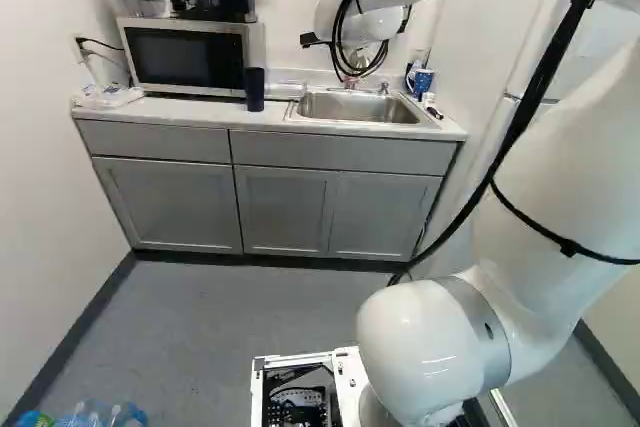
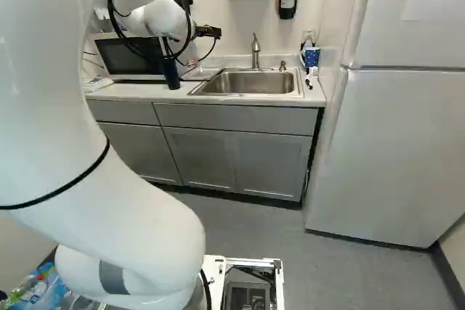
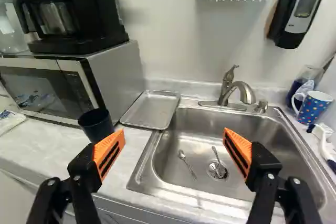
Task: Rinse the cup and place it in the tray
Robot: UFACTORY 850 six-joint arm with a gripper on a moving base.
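In the left base view my gripper (image 1: 350, 77) hangs near the sink, mostly hidden by the wrist. The wrist view shows the gripper (image 3: 174, 140) open, its orange-padded fingers wide apart with nothing gripped. A dark cup (image 3: 97, 125) stands upright on the counter, beyond one finger and outside the gap; it also shows as the dark cup (image 1: 254, 89) in front of the microwave. The shallow metal tray (image 3: 150, 109) lies between cup and sink, and looks bare. The steel sink (image 3: 181, 124) holds two spoons, one by the drain. Its curved faucet (image 3: 242, 90) stands behind.
The microwave (image 3: 113, 72) carries a coffee maker (image 3: 73, 14). A blue dotted mug (image 3: 314, 107) and a brush (image 3: 323, 142) are on the sink's far side from the tray. A soap dispenser (image 3: 304, 9) hangs on the wall. The fridge (image 2: 399, 150) stands beside the counter.
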